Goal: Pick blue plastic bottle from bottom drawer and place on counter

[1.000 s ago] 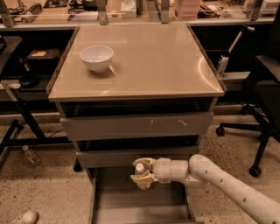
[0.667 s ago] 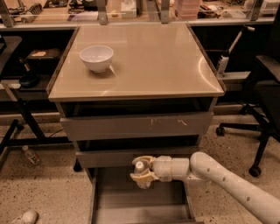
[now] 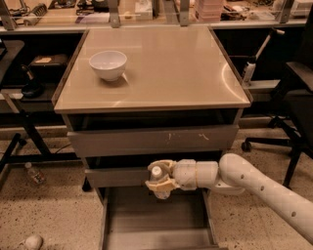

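Note:
The blue plastic bottle [image 3: 158, 179], clear with a white cap, is held upright in my gripper [image 3: 159, 177], above the back of the open bottom drawer [image 3: 156, 219]. The cream fingers [image 3: 157, 185] are shut around the bottle's body. My white arm [image 3: 254, 188] reaches in from the lower right. The beige counter [image 3: 176, 68] lies above, on top of the grey cabinet.
A white bowl [image 3: 108, 64] stands on the counter's back left. A small bottle with a reddish label [image 3: 35, 174] lies on the floor at left. A white spray bottle [image 3: 249, 68] stands right of the cabinet. A black chair [image 3: 293, 97] is at the right, a cluttered bench [image 3: 146, 10] behind.
The gripper has lifted the bottle higher above the drawer.

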### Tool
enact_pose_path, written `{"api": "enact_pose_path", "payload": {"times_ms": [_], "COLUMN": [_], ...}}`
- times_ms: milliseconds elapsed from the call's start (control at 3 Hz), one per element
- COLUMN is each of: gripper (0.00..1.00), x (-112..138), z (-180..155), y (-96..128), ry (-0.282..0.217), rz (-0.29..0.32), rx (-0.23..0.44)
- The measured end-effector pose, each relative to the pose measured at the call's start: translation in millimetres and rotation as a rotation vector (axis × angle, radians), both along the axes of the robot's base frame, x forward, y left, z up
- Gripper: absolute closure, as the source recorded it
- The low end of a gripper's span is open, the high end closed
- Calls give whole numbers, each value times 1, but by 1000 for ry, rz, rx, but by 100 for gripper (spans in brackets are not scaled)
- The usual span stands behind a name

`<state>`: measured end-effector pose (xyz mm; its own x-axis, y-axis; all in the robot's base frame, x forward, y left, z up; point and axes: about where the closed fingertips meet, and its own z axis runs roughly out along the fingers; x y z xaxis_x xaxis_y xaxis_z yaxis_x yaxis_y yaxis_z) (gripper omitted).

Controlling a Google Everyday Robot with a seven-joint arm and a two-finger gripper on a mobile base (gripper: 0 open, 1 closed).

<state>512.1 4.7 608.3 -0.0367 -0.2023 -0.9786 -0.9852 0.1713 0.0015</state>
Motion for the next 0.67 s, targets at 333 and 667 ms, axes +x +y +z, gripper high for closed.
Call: {"api": "enact_pose_path", "payload": {"times_ms": [333,667], "gripper": [100,100], "x": [0,-1], "z": [0,21], "y": [0,-1], "ry": [0,-9], "rz": [0,3], "rx": [0,-6]}}
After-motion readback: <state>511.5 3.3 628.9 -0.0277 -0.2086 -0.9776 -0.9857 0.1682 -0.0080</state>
